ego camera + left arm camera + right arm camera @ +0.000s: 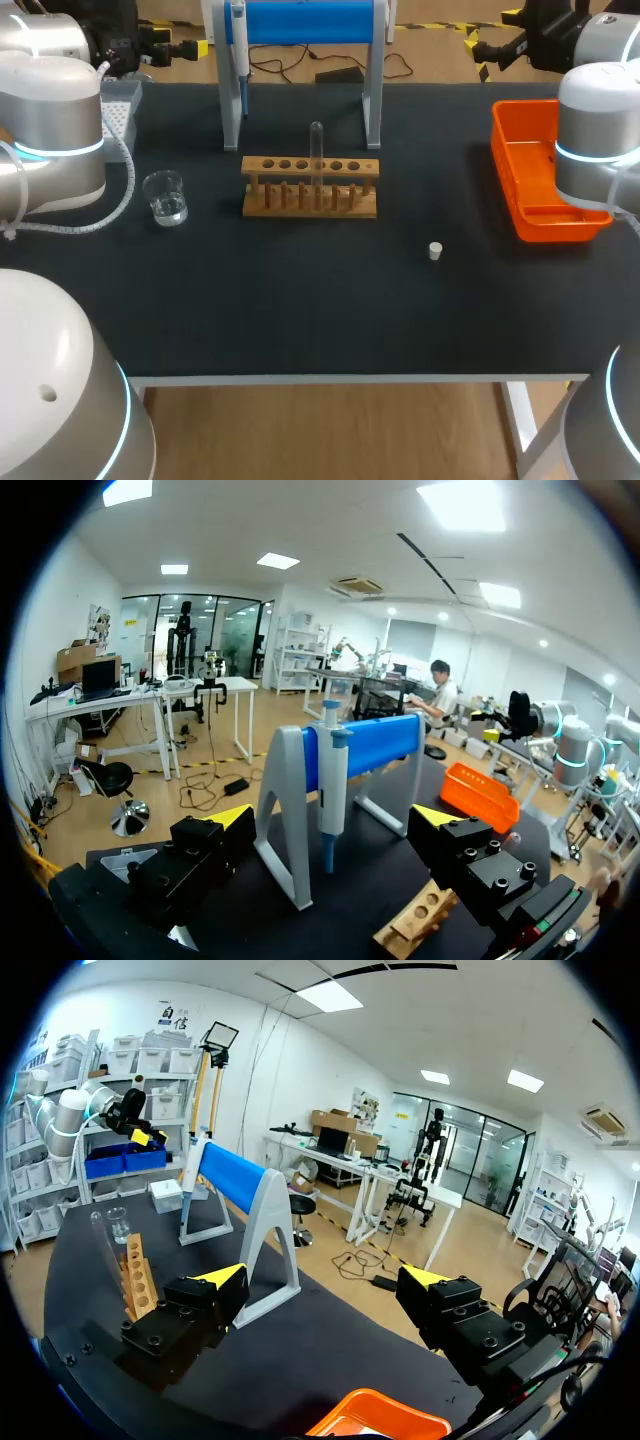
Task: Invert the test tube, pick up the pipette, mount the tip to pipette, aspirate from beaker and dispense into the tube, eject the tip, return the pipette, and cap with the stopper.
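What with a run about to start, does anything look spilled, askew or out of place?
Nothing spilled or askew. Only the white stopper lies loose on the table, away from the rack, and the tube there seems closed end up.

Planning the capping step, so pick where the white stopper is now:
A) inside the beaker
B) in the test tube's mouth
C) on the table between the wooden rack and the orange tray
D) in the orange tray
C: in the head view the stopper lies alone on the dark table, right of the wooden rack and left of the orange tray, touching neither.
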### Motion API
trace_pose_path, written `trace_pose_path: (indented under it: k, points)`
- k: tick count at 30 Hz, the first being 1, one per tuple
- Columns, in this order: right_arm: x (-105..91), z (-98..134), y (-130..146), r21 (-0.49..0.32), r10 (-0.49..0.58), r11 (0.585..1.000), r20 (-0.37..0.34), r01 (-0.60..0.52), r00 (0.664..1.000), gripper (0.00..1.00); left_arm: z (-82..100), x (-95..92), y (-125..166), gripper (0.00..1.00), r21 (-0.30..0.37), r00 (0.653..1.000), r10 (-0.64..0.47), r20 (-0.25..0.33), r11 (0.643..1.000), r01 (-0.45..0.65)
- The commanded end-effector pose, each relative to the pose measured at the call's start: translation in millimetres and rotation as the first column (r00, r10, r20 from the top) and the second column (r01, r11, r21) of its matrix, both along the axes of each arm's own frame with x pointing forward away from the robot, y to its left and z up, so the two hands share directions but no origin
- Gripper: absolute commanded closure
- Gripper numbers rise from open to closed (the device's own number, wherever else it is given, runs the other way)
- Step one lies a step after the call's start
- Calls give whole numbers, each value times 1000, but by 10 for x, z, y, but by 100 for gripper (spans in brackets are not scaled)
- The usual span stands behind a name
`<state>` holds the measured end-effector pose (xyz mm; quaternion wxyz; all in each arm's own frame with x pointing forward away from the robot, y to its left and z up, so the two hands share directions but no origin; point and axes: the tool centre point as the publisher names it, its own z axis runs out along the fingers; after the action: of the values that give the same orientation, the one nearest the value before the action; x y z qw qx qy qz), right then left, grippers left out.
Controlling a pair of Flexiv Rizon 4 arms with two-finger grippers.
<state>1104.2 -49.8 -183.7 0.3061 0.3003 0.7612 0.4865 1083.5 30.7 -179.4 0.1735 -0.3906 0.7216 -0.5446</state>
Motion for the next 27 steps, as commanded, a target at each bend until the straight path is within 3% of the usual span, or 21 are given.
trace_pose_path:
  k: [1,16,23,27]
  points:
    - [2,-4,-2,1,1,1000,0,-1,1000,0,-14,0,-5,0,-2,1000,3,5,1000,-3]
    - [-40,-14,36,11,34,999,-2,-34,999,0,-14,0,-5,0,-2,1000,3,5,1000,-3]
    - [-368,-123,276,11,197,980,-8,-197,980,0,-14,0,-5,0,-2,1000,3,5,1000,-3]
    - [-730,-245,539,4,359,933,-11,-359,933,0,-14,0,-5,0,-2,1000,3,5,1000,-3]
